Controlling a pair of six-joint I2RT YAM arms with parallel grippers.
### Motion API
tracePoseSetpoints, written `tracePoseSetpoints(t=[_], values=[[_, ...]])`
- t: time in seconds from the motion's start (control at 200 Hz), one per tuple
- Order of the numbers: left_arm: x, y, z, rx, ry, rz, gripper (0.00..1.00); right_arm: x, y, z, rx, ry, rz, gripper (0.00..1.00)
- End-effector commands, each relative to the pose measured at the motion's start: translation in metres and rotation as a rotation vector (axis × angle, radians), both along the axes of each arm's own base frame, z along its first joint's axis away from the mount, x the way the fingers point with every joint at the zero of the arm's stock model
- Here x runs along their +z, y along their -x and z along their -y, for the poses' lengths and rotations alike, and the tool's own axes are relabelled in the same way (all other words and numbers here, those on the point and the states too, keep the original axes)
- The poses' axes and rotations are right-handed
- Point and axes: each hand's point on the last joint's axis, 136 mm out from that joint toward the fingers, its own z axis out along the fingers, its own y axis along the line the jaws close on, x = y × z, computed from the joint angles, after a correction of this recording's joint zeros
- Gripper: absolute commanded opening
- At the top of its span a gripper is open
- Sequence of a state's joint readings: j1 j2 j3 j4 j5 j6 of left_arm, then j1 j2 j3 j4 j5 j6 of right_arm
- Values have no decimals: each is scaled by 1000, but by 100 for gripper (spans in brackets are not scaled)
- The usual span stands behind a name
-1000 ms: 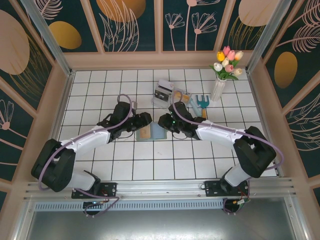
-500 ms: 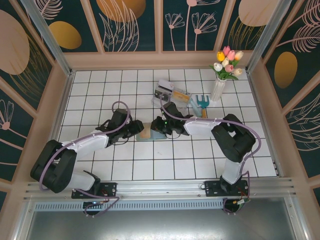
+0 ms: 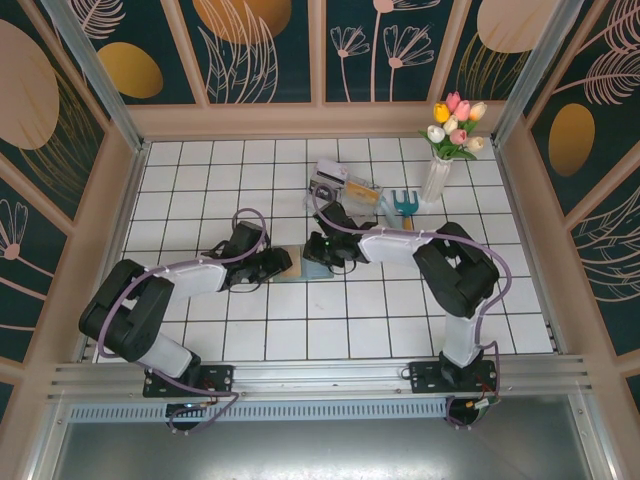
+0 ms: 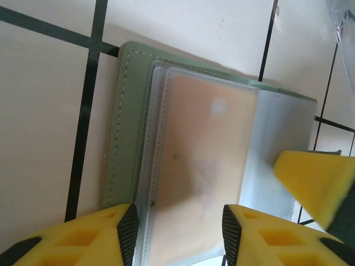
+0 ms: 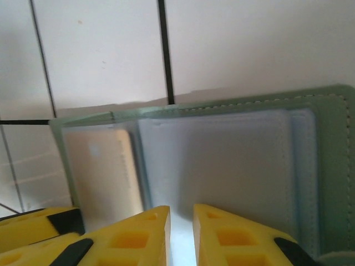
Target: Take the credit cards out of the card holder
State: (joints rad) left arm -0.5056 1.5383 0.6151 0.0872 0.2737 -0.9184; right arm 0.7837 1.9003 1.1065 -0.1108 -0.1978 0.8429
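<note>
The card holder (image 3: pixel 300 267) lies open and flat on the white-tiled tabletop (image 3: pixel 330 330), its clear sleeves (image 5: pixel 222 160) facing up. A tan-orange credit card (image 4: pixel 202 166) sits inside the sleeve on the holder's left half. The holder's right half shows only pale, cloudy plastic.

The left pincer (image 4: pixel 177 224) is over the holder's left end. It is released, its jaws apart and straddling the near end of that card.

The right pincer (image 5: pixel 181 221) is over the holder's right half, its jaws drawn almost together with a slim gap. Whether they nip the plastic I cannot tell.

A clear tray (image 3: pixel 338 185) sits beyond the holder, apart from it.
</note>
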Motion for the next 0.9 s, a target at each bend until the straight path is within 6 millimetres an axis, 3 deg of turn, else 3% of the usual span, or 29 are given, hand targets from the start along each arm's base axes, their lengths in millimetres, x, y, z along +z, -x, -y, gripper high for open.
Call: tracePoseSetpoints(t=[0.0, 0.25, 0.896], values=[[1, -2, 4, -22, 15, 0, 48, -13, 3, 6, 8, 70, -17, 21], [12, -4, 9, -42, 36, 25, 47, -26, 8, 9, 8, 87, -46, 21], [28, -4, 14, -97, 53, 65, 46, -26, 8, 9, 11, 85, -39, 20]])
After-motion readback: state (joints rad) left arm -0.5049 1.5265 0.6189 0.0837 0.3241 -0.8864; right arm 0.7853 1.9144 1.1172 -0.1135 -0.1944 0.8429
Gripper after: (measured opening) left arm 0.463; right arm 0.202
